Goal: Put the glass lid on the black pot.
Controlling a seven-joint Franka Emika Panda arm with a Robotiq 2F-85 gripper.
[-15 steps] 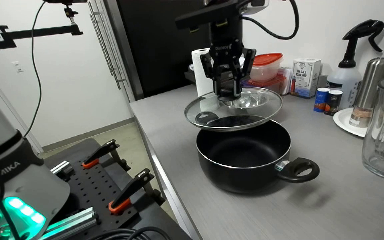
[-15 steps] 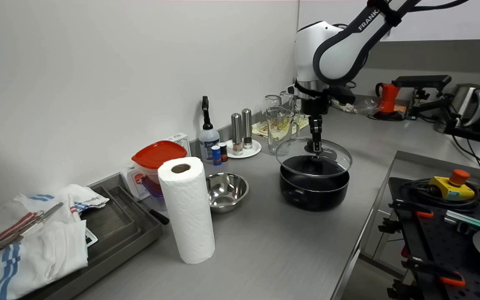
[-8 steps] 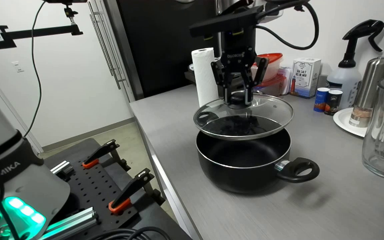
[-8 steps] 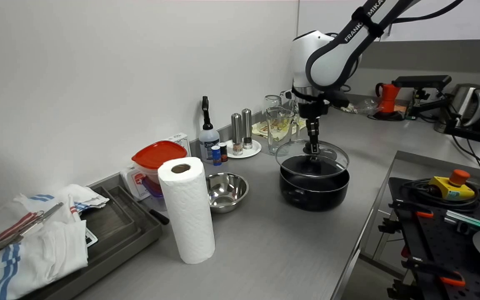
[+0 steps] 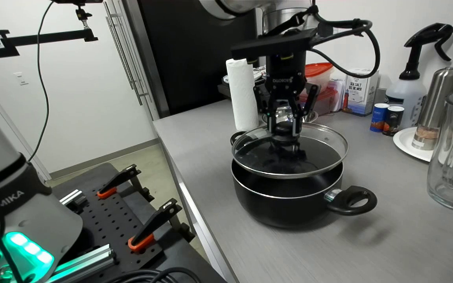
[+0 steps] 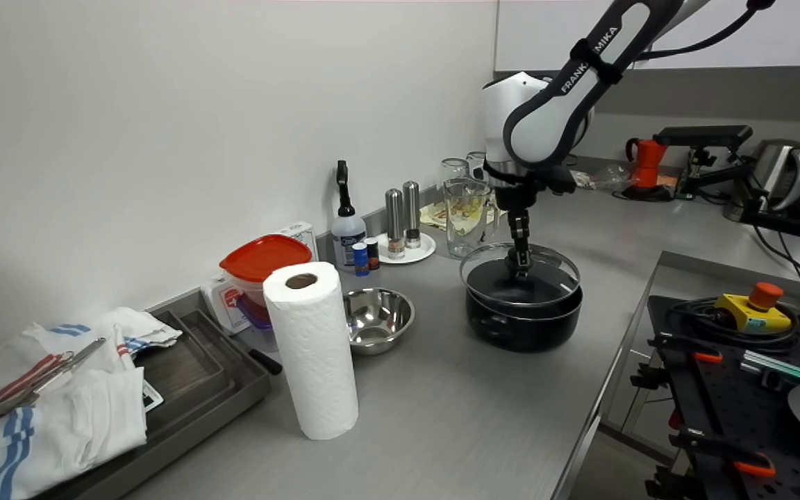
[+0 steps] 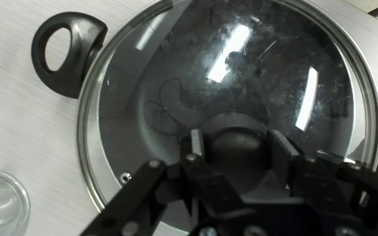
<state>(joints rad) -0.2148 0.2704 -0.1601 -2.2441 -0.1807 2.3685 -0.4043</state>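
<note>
The glass lid, a clear disc with a metal rim, hangs a little above the black pot. Both also show in an exterior view, the lid over the pot. My gripper is shut on the lid's dark knob; the gripper has a finger on each side of the knob in the wrist view. The lid lies roughly centred over the pot, with a gap showing between the front rims. One pot handle sticks out beside the lid; the other is partly hidden.
A glass pitcher stands on the counter beside the pot. A steel bowl and a paper towel roll stand on the opposite side. The counter edge runs near the pot. Salt box and containers line the wall.
The gripper has come down with the lid and shifted slightly sideways, bringing the lid closer to the pot's rim and more centred over it. The pot has not moved.
</note>
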